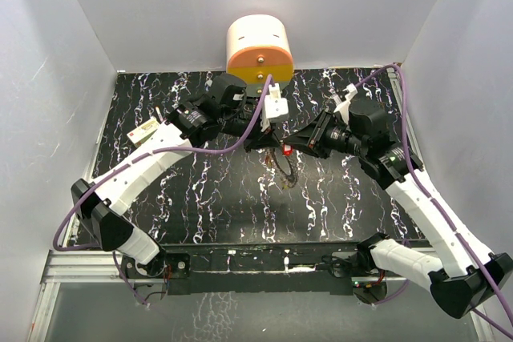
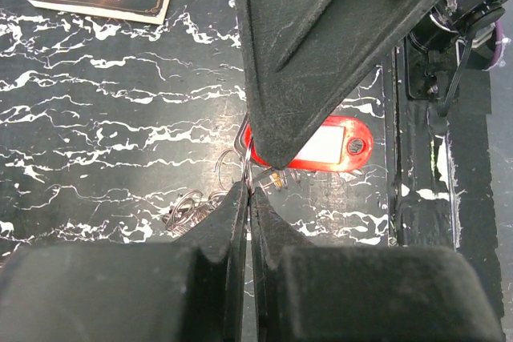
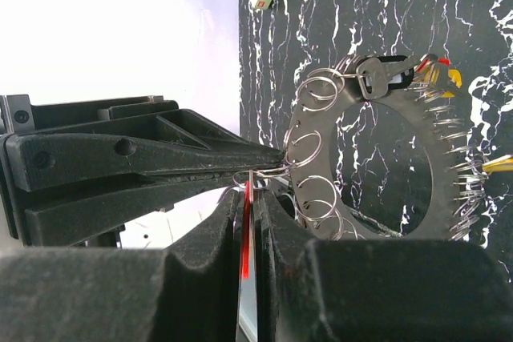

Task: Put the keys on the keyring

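Right gripper (image 3: 247, 198) fills the near foreground of its wrist view, black fingers pinching the edge of a red plastic key tag with a white label (image 2: 321, 143). Left gripper (image 2: 250, 191) meets it tip to tip, fingers pressed together, apparently nipping a thin wire split ring (image 3: 258, 174) at the tag's end. Just beyond is the flat grey-silver keyring disc with a dark centre hole (image 3: 442, 174): spiky rim, wire loops threaded through its holes, small red and yellow keys (image 3: 439, 70) at its top edge. It hangs above the black marbled table (image 1: 200, 198). Likely light, stiff, with springy, slippery wire and spikes that snag. Best gripped by the tag body and the loop's flat side.
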Controlling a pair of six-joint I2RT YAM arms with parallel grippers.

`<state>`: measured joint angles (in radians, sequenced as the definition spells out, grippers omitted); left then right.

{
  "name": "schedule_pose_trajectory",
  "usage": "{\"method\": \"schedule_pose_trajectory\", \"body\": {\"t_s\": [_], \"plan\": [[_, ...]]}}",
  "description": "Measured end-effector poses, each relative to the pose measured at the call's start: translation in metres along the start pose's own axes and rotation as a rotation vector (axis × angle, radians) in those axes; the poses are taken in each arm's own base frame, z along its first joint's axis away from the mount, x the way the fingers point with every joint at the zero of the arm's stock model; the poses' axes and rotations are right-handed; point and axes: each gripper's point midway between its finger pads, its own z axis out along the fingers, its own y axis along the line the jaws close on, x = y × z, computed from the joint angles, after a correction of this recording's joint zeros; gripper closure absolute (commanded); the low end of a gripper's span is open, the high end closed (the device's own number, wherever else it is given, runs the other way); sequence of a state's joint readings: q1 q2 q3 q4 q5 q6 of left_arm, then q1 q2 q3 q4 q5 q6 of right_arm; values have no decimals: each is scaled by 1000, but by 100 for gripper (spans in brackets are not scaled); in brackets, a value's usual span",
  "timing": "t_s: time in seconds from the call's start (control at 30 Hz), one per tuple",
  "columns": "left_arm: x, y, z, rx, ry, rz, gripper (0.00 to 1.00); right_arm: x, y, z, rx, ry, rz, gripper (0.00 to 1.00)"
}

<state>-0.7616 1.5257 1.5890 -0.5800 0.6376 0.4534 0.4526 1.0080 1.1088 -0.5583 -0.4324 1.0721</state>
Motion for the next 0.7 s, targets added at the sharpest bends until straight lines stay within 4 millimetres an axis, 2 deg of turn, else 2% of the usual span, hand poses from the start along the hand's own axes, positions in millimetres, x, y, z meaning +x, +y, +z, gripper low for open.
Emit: {"method": "schedule_pose_trajectory", "body": {"t_s": [0.23,0.43,0.7], "plan": [[-2,-4,-6,-10,-18,19,100,2,-4,-5,-17,-35,45,92],[1,-10,-12,-10,-27,46,100,7,-13,0,-44,-37,119,92],[-1,-15,-16,-5,-46,84,100,10,-9,7,-95,-6,179,92]]}}
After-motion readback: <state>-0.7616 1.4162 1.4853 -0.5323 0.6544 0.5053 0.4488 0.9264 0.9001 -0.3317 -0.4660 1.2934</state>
